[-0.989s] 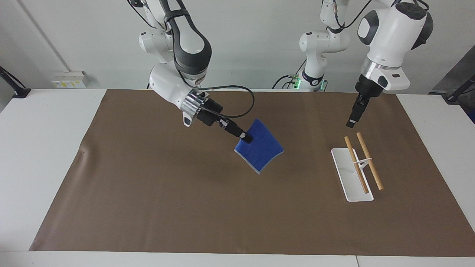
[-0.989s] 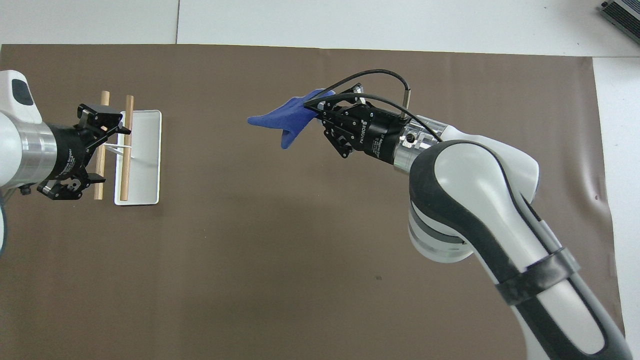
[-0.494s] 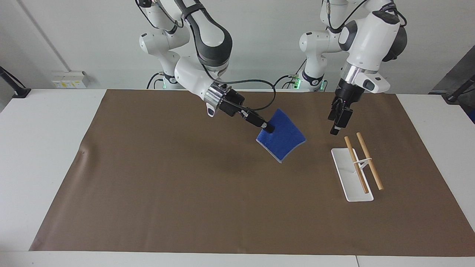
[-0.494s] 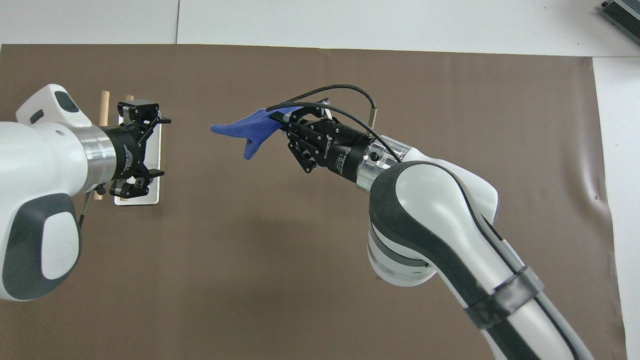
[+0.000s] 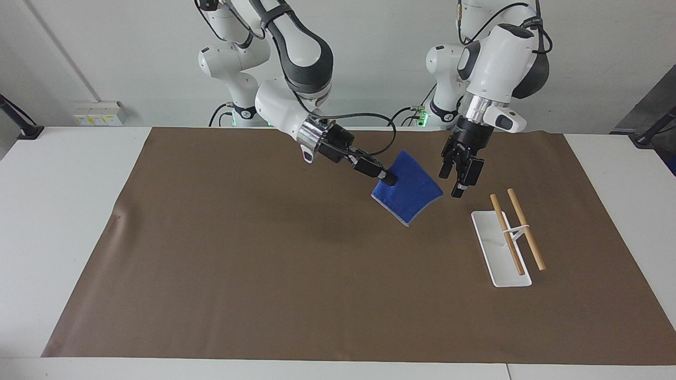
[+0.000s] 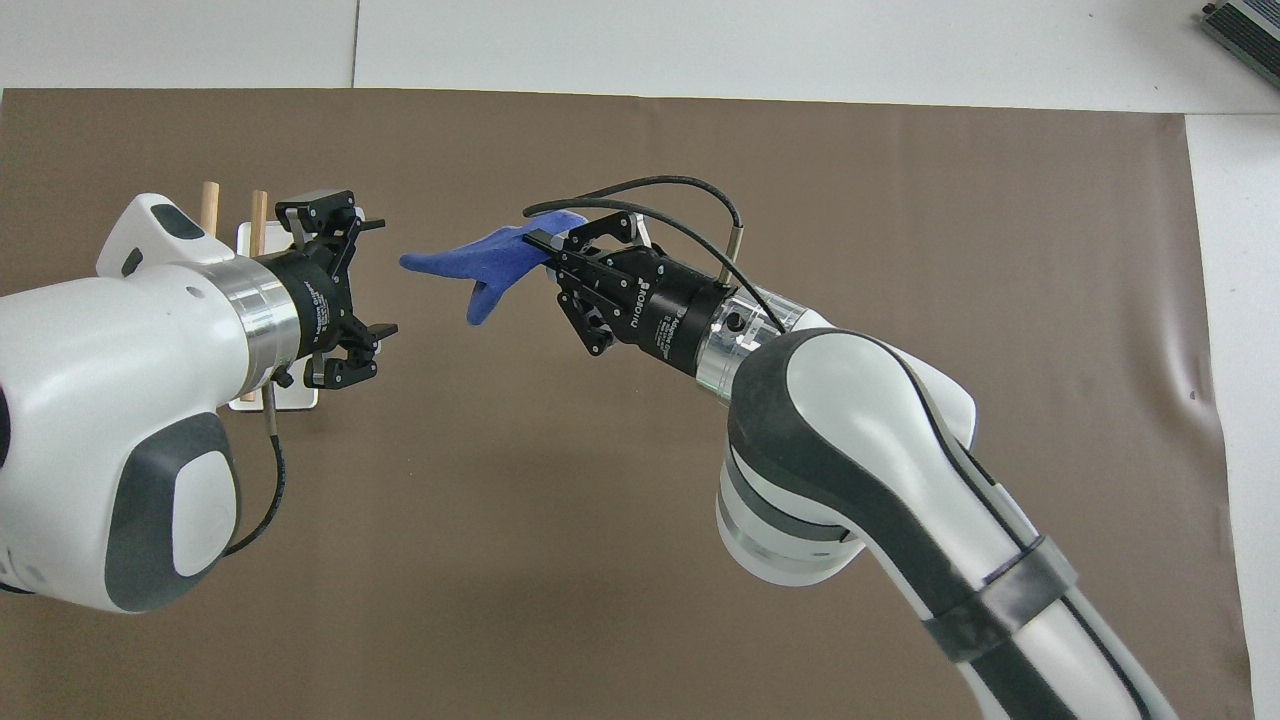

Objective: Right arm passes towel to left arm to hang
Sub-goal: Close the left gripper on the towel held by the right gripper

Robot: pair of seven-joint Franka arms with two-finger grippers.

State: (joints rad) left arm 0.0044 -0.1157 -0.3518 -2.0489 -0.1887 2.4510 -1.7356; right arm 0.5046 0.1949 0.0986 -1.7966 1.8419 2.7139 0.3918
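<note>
The blue towel point(image 5: 411, 194) point(image 6: 470, 266) hangs in the air over the brown mat, pinched at one edge. My right gripper point(image 5: 390, 179) point(image 6: 541, 246) is shut on that edge and reaches toward the left arm's end of the table. A small gap away from the towel's free edge, my left gripper point(image 5: 453, 183) point(image 6: 378, 280) hangs open, not touching the cloth. Its fingers point down at the mat in the facing view.
A white rack base point(image 5: 508, 277) point(image 6: 300, 398) with two wooden rods point(image 5: 524, 228) point(image 6: 209, 196) stands on the brown mat point(image 5: 237, 274) toward the left arm's end; in the overhead view the left arm covers most of it.
My right gripper has carried the towel toward the left arm's end. My left gripper has swung away from over the rack toward the towel, staying open.
</note>
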